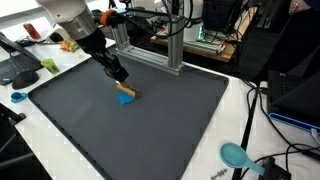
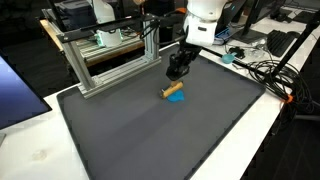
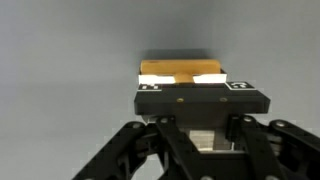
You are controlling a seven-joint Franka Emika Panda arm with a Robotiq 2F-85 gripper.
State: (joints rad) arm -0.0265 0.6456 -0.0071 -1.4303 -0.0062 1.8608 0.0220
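Closest to us in the wrist view are the black links of the gripper [image 3: 185,79], and just past them a wooden block [image 3: 180,68] sits between the two fingers. We judge the jaws closed on that block, each pad pressed against one of its sides, with the tan top face showing in the gap.

To do this hold well, we would have the fingers square to the long sides, the block centred between the pads rather than pinched at a corner, and any motion slow and straight so the piece does not twist in the grip or drag what it touches.

In both exterior views the gripper [image 1: 120,82] [image 2: 175,72] points down at the block [image 1: 126,93] [image 2: 173,90], near the middle of the dark mat [image 1: 170,125], on the side toward the metal frame [image 2: 110,60]. We see a small, short bar, light tan to orange, with flat faces and clean edges. It touches a blue piece [image 1: 123,101] [image 2: 179,99]; whether it rests on top of that piece or only leans against it we cannot tell
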